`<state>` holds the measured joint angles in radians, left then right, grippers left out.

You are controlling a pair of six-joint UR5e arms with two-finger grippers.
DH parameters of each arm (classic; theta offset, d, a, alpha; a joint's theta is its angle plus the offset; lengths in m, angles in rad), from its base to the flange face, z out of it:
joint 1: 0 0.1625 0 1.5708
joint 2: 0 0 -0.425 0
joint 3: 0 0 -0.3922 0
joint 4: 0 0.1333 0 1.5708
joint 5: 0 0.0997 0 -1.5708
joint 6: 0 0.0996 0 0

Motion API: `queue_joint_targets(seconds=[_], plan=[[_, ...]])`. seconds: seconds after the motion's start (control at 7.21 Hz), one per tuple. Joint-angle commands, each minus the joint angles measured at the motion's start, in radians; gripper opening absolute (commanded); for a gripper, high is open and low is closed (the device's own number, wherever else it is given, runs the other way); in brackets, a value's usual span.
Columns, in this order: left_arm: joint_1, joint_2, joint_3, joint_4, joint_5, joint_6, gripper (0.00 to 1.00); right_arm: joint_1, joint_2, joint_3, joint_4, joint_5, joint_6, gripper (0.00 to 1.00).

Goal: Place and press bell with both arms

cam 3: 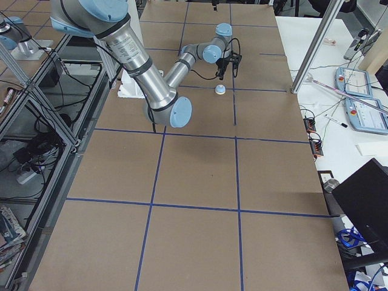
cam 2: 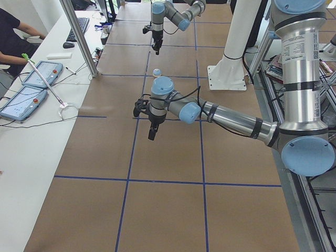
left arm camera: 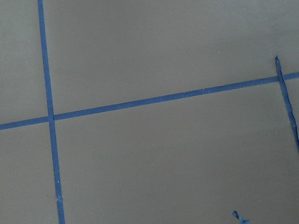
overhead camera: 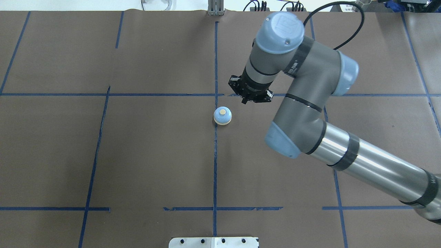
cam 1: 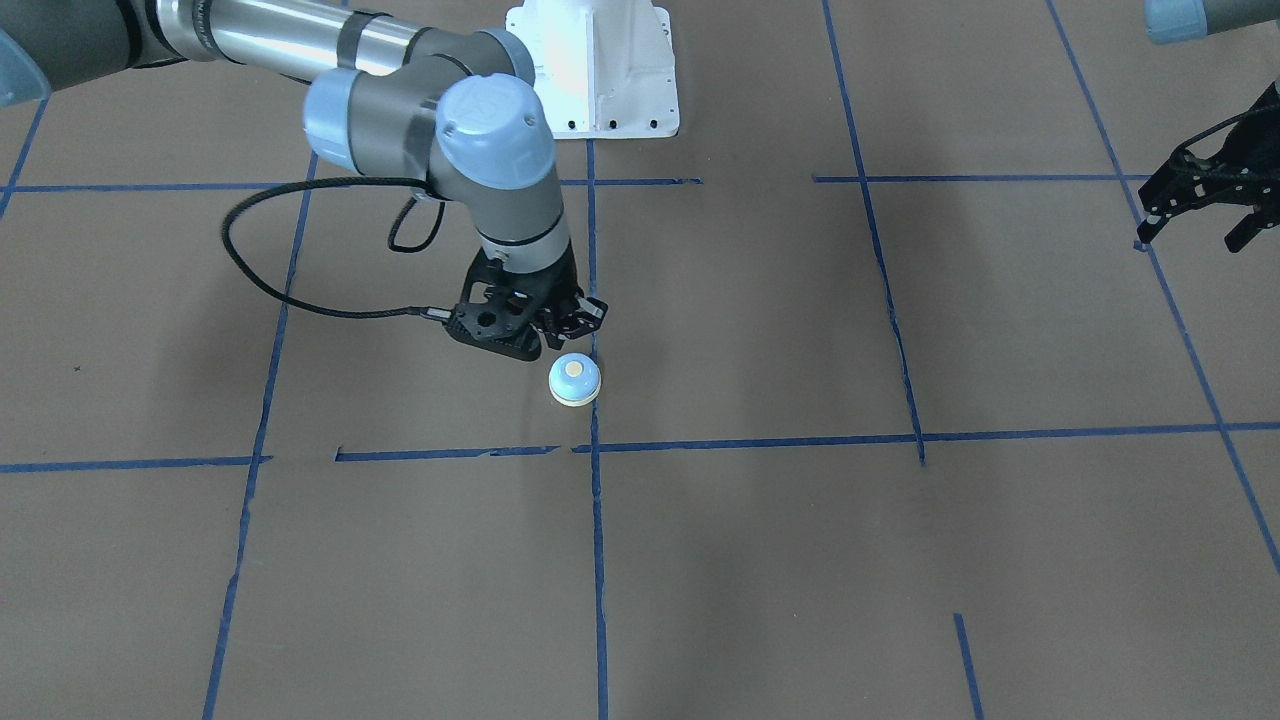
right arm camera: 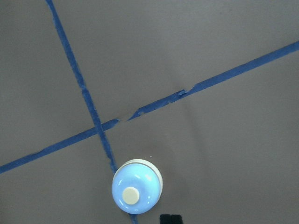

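Observation:
The bell stands upright on the brown table, on a blue tape line; it also shows in the overhead view, the right wrist view and both side views. My right gripper hangs well above the table, off to one side of the bell, not touching it, and looks shut and empty; from overhead it is right of and beyond the bell. My left gripper is open and empty, raised far off to the side, near in the exterior left view.
The white pedestal base stands at the robot's side of the table. Blue tape lines grid the brown surface. A white side table with tablets and a metal post lie beyond the far edge.

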<state>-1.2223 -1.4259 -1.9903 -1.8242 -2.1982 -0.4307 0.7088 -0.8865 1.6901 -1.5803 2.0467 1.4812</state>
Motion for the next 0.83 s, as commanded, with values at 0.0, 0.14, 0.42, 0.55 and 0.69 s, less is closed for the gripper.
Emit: queue_joint_targets(seconds=[0.0, 0.14, 0.42, 0.55, 0.69], plan=[[0.001, 0.010, 0.004, -0.001, 0.000, 0.003, 1.00, 0.114, -0.224, 0.188, -0.001, 0.072, -0.213, 0.00], [0.001, 0.010, 0.004, -0.001, 0.000, 0.003, 1.00, 0.183, -0.318, 0.225, 0.000, 0.116, -0.345, 0.00], [0.000, 0.034, -0.001, -0.007, -0.008, 0.006, 1.00, 0.379, -0.507, 0.249, 0.006, 0.238, -0.691, 0.06], [-0.003, 0.047, 0.005, -0.004, -0.015, 0.092, 1.00, 0.482, -0.588, 0.246, 0.000, 0.269, -0.886, 0.13], [-0.040, 0.077, 0.013, -0.004, -0.018, 0.192, 1.00, 0.579, -0.659, 0.237, -0.001, 0.280, -1.038, 0.25]])
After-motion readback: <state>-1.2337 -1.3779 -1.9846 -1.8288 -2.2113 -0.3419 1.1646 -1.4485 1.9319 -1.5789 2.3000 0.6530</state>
